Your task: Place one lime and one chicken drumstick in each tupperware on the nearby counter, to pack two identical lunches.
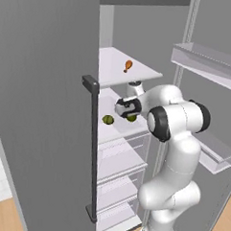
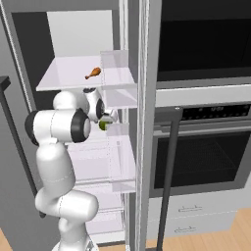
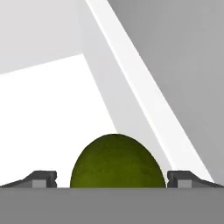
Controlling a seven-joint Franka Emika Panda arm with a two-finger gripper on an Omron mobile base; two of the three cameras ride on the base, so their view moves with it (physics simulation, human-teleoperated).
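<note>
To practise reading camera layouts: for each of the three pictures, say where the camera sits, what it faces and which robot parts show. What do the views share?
Left base view: behind the arm's left, facing the open fridge; arm lower right, gripper by a lime.
Right base view: behind its right, facing fridge and oven; arm lower left.
Hand view: on the hand, facing that lime; open fingertips flank it.
Shared: lime; base views share the chicken drumstick.

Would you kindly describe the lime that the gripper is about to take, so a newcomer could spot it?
Look inside the open fridge, on the shelf below the chicken drumstick. Two limes lie there; this lime sits between the open gripper's fingertips, while the other lime lies apart, nearer the door.
</note>
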